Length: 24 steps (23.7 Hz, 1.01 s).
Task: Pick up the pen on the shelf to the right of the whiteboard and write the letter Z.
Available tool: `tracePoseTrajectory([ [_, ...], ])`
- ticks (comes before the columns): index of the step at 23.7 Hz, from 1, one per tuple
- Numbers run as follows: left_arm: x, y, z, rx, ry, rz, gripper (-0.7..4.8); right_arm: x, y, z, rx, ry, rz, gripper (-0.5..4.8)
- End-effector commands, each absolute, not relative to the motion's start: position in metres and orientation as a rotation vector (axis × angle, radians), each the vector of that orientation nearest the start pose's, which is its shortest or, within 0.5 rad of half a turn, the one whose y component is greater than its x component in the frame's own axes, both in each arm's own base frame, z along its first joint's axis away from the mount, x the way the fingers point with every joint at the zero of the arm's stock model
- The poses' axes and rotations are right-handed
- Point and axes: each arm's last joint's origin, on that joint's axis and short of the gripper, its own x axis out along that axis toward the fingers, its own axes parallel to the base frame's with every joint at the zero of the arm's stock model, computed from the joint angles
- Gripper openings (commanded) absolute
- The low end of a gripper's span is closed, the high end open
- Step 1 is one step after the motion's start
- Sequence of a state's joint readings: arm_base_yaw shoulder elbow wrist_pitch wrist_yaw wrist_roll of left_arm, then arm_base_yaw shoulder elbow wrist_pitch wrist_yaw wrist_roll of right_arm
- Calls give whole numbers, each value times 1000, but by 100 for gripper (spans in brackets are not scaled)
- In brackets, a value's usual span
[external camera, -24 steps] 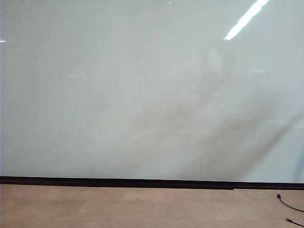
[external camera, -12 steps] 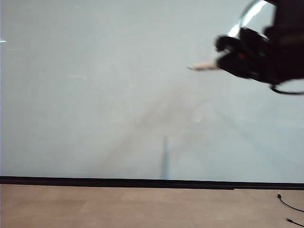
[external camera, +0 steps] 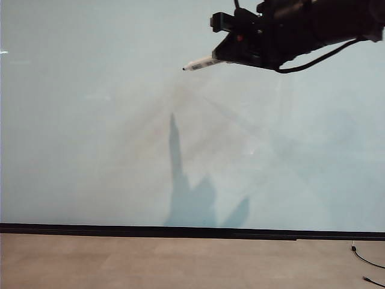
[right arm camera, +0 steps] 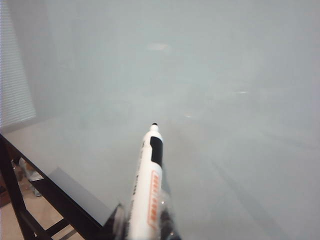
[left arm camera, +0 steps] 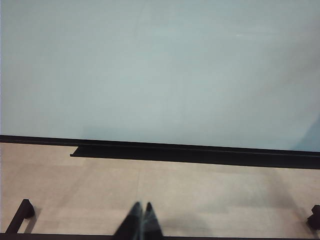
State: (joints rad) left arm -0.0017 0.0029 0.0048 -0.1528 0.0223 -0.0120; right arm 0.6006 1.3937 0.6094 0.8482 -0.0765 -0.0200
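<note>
your left gripper [left arm camera: 140, 220] is sitting low over the floor before the whiteboard [external camera: 90, 120], fingers pressed together on nothing. your right gripper [external camera: 231, 54] is hanging high on the right, pinching the pen [external camera: 201, 63], its tip pointing left near the board.

Beige floor [external camera: 150, 262]; black cable [external camera: 366, 260] lower right corner.

You're looking at an office or lab room: a wall-sized whiteboard [external camera: 120, 120], pale wood-look floor [external camera: 150, 262], loose cable [external camera: 367, 260].
</note>
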Motion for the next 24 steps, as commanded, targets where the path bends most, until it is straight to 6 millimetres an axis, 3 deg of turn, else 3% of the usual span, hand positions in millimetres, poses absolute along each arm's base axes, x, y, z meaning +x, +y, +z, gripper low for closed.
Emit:
tracePoseTrajectory([
  [1, 97, -1, 152, -9, 139, -24, -4, 242, 170, 247, -1, -98, 711, -9],
  [24, 97, -1, 152, -9, 139, -24, -5, 268, 188, 264, 8, -155, 733, -9],
])
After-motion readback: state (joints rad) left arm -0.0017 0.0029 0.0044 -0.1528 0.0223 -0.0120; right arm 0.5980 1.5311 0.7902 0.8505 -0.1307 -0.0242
